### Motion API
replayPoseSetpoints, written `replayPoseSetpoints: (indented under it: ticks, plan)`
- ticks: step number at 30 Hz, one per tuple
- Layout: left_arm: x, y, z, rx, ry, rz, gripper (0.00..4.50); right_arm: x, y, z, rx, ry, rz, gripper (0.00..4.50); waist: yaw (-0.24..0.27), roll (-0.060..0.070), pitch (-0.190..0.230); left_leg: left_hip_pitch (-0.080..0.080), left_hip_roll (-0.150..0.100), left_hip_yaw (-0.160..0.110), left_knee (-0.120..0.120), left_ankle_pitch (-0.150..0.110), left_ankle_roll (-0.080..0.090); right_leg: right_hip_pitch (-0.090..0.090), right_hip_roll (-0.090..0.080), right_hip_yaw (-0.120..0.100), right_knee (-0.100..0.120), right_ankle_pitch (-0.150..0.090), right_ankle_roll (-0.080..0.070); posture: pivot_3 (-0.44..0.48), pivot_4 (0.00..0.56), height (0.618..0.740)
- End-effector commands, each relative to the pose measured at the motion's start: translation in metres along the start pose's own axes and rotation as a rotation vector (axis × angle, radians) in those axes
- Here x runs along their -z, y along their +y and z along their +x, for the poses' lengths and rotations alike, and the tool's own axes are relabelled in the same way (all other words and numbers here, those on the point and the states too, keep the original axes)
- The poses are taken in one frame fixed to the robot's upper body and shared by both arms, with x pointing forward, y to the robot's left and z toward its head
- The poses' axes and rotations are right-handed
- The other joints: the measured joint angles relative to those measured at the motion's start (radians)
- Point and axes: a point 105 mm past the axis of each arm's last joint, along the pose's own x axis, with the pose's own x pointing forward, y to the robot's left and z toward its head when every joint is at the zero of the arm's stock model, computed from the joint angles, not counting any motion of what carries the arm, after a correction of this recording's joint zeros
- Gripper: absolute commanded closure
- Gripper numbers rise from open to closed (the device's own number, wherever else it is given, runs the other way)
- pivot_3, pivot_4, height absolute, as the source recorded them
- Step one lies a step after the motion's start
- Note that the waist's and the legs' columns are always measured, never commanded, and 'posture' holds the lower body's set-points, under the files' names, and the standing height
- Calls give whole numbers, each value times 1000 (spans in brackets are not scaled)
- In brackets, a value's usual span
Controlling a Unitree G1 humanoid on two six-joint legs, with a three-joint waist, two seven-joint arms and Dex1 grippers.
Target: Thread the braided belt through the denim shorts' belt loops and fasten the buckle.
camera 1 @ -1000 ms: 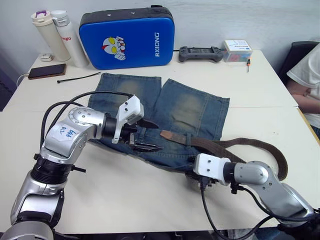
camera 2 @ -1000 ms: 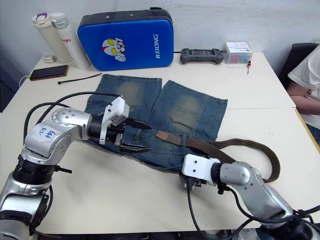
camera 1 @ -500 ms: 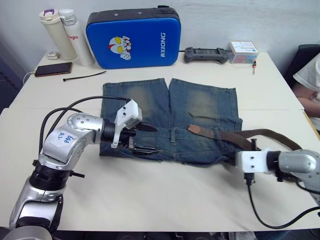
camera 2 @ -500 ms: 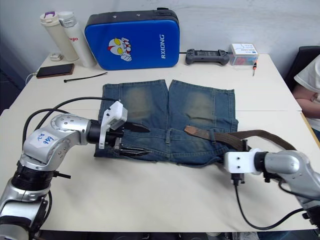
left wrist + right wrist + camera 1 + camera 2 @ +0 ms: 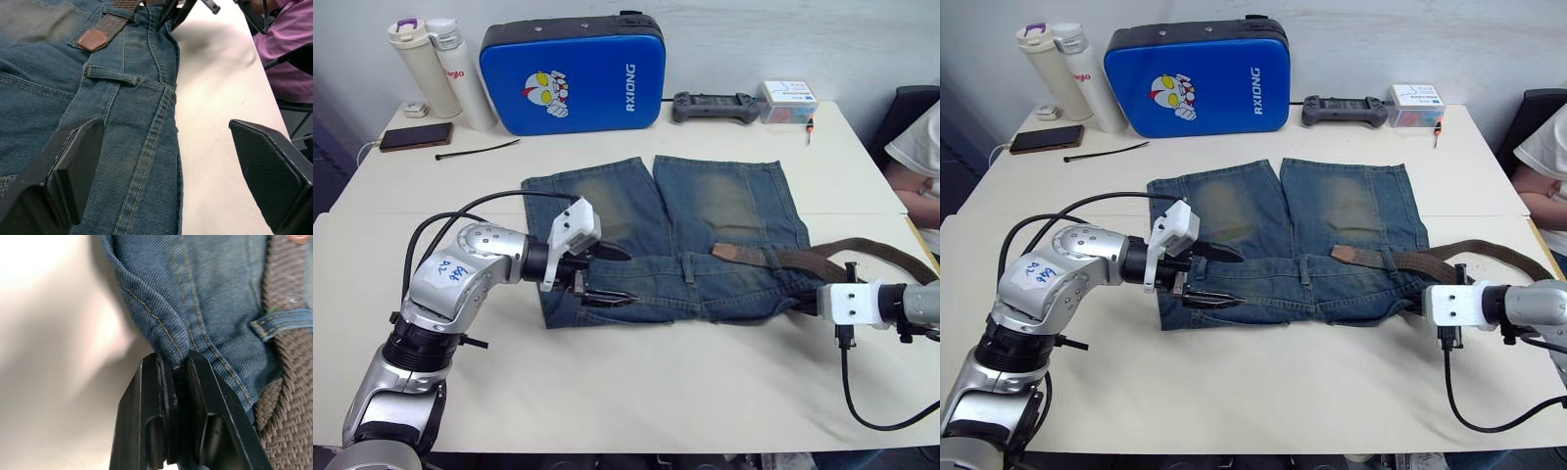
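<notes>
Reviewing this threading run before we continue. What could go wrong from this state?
1. The right gripper pinches only a fold of the denim shorts at the waistband edge; a tug may slip off or bunch them.
2. The braided belt, with few loops threaded, could back out.
3. The left gripper, open over the waistband, could snag fabric.

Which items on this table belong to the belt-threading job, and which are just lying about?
Job items: denim shorts; braided belt, its tan tip already past a belt loop; left gripper, open over the waistband; right gripper, shut on the shorts' edge.

Lying about: blue case; two bottles; phone; cable tie; game controller; small box.
</notes>
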Motion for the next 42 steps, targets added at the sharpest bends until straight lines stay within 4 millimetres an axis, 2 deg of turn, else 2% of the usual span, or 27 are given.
replayPoseSetpoints:
  ticks: [1,3,4,6,7,12,16,23,27,32,35,37,42]
  plan:
    - [-11,-2,0,6,-22,50,0,-24,-23,-25,55,-25,13,2310,0,0,0,0,0,0,0,0,0,0,0,0,0,0,0,0,150,740]
    - [-11,-1,0,6,-22,52,0,-35,-26,-32,52,-31,34,1492,-2,0,0,0,0,0,0,0,0,0,0,0,0,0,0,0,150,740]
    - [-11,-1,0,5,-23,52,0,-42,-29,-36,59,-49,65,900,-3,0,0,0,1,0,0,0,0,0,0,0,0,0,0,0,150,740]
    - [-11,0,0,6,-25,53,0,-53,-33,-41,60,-68,123,41,-4,0,0,0,1,0,0,0,0,0,0,0,-1,0,0,0,150,740]
    - [-11,0,1,6,-27,54,0,-57,-37,-41,87,-80,182,14,-4,0,0,0,1,0,0,0,0,0,0,0,-1,0,0,0,150,740]
    - [-15,-1,6,14,-40,60,0,-59,-55,-12,278,-68,291,14,-7,0,0,0,1,-1,0,0,0,0,0,0,-1,0,0,0,150,740]
    - [-17,0,7,3,-48,62,0,-57,-71,13,397,-18,234,14,-14,0,0,-1,0,0,0,0,-1,-2,0,0,0,0,0,0,150,740]
    - [-17,0,4,-19,-44,62,0,-49,-60,50,388,6,235,14,-15,0,0,-1,0,0,-1,1,-1,-2,0,0,4,0,0,0,150,740]
    - [-18,1,3,-29,-42,60,0,-43,-57,60,401,25,257,14,-16,0,0,-1,0,0,-1,1,-1,-2,0,0,4,0,0,0,150,740]
    - [-18,0,3,-34,-42,59,0,-36,-66,62,476,39,306,14,-19,0,0,0,0,0,0,1,-2,-2,0,1,4,0,0,0,150,740]
    - [-18,0,3,-36,-42,59,0,-35,-64,65,462,45,309,871,-18,0,0,0,0,0,0,1,-2,-2,0,1,5,0,0,0,150,740]
    - [-18,0,3,-36,-42,59,0,-35,-61,69,446,51,308,1745,-17,0,0,0,0,0,0,1,-2,-2,0,1,5,0,0,0,150,740]
    - [-19,1,3,-37,-44,63,0,-31,-55,75,421,93,288,1745,-17,0,0,0,0,0,0,1,-2,-2,0,0,5,0,0,0,150,740]
